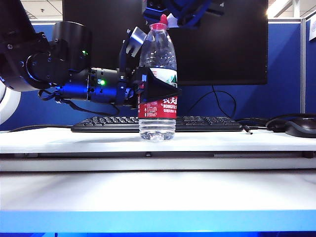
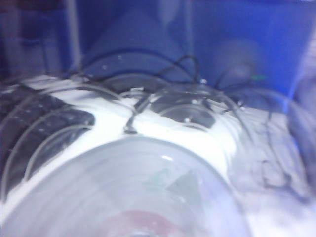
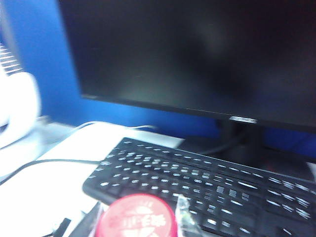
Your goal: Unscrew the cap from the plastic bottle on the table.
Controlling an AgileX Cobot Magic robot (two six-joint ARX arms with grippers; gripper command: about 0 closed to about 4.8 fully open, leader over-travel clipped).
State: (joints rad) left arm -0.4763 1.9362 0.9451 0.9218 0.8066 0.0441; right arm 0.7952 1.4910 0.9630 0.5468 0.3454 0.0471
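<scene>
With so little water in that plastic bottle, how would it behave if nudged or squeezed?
The plastic bottle is probably light: water shows only near its base. Tall and narrow, it would likely tip easily if the left end effector clamped around its label let go. Its thin clear wall may dent under squeezing.

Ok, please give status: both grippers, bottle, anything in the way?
Left gripper clamped on bottle body. Right gripper at cap, grip unclear. Bottle upright on table. Nothing blocking.

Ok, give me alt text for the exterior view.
The left end effector grips an upright plastic bottle at its label on the table, while the right end effector sits over the red cap. A keyboard lies behind.
</scene>
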